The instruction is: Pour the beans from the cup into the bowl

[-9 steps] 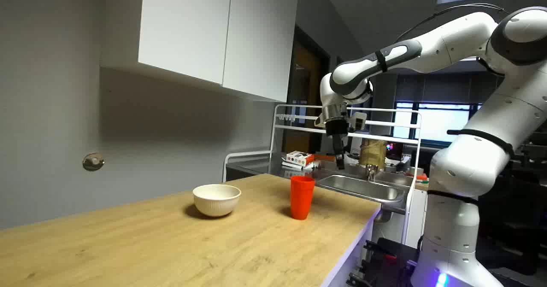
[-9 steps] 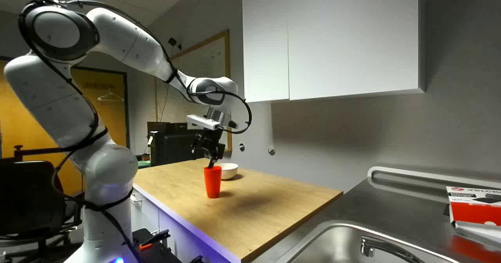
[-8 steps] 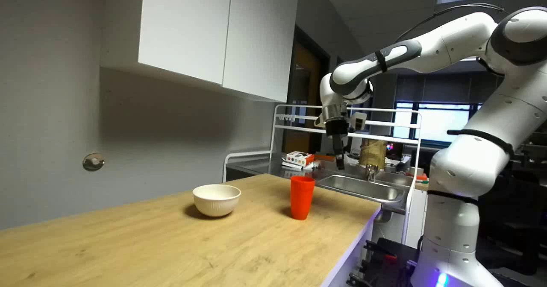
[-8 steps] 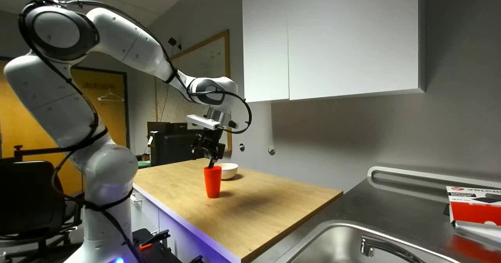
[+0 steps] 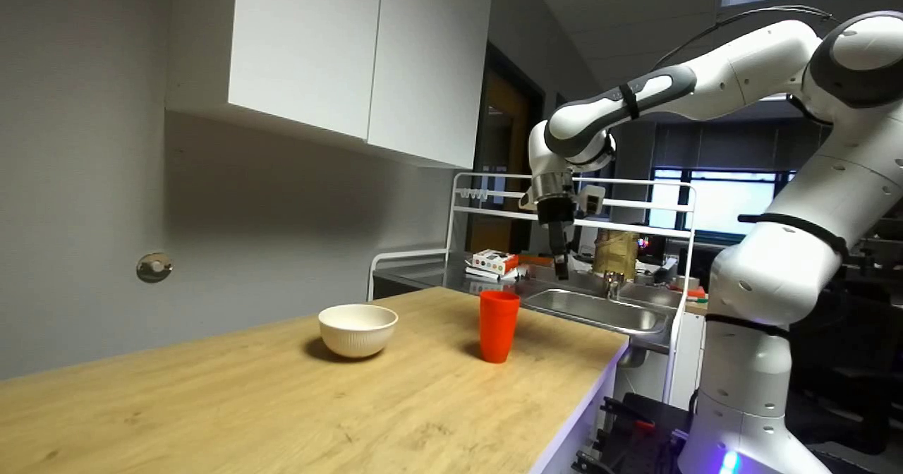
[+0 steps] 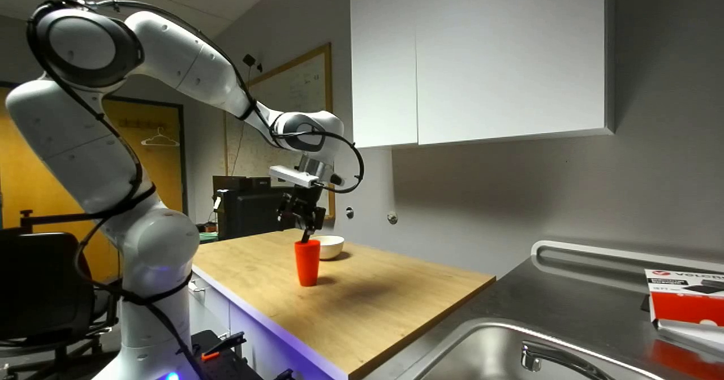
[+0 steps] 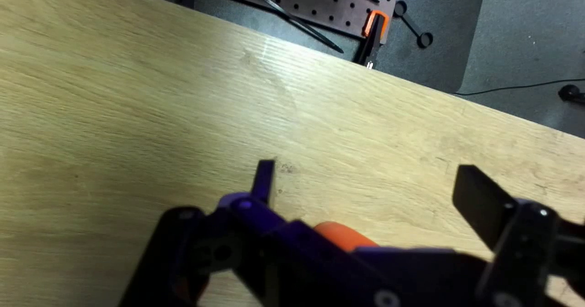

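The red-orange cup [image 5: 498, 327] stands upright on the wooden counter in an exterior view, and it also shows in an exterior view [image 6: 307, 263]. The cream-white bowl [image 5: 358, 331] sits on the counter apart from the cup; in an exterior view it [image 6: 331, 249] is partly behind the cup. No beans show; the inside of the cup is hidden. My gripper [image 5: 561, 272] hangs in the air higher than the cup's rim and apart from it. In the wrist view the gripper [image 7: 368, 179] is open with nothing between its fingers; part of the cup [image 7: 343, 235] shows behind its body.
White wall cabinets [image 5: 360, 65] hang above the counter [image 5: 282, 403]. A sink [image 5: 600, 310] and a white rack [image 5: 451, 227] stand past the counter's end. A red and white box [image 6: 684, 298] lies beside the sink. Clamps [image 7: 372, 37] show below the counter edge.
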{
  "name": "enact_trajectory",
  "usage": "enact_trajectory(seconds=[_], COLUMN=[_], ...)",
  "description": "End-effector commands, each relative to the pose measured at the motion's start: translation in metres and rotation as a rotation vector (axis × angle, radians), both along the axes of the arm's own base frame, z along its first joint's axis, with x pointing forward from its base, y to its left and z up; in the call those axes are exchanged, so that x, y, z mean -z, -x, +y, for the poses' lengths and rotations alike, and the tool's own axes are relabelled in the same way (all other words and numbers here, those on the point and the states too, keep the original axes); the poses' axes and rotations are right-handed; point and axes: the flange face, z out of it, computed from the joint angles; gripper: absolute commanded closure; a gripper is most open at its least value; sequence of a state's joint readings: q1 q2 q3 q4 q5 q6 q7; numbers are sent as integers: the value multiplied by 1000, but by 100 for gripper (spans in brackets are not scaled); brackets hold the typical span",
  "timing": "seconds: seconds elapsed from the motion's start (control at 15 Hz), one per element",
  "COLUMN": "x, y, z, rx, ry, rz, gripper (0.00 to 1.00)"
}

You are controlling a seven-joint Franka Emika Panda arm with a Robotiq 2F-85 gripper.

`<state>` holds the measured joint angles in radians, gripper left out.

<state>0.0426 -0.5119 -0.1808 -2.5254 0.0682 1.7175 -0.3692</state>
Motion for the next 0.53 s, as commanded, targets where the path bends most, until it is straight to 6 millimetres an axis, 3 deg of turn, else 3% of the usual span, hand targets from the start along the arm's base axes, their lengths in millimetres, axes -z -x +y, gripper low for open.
enact_trajectory(seconds=[0.0, 0.47], x=[-1, 0], y=[0, -13], z=[0, 3], rx=[0, 29], ry=[0, 20], rz=[1, 10], gripper=[0, 0])
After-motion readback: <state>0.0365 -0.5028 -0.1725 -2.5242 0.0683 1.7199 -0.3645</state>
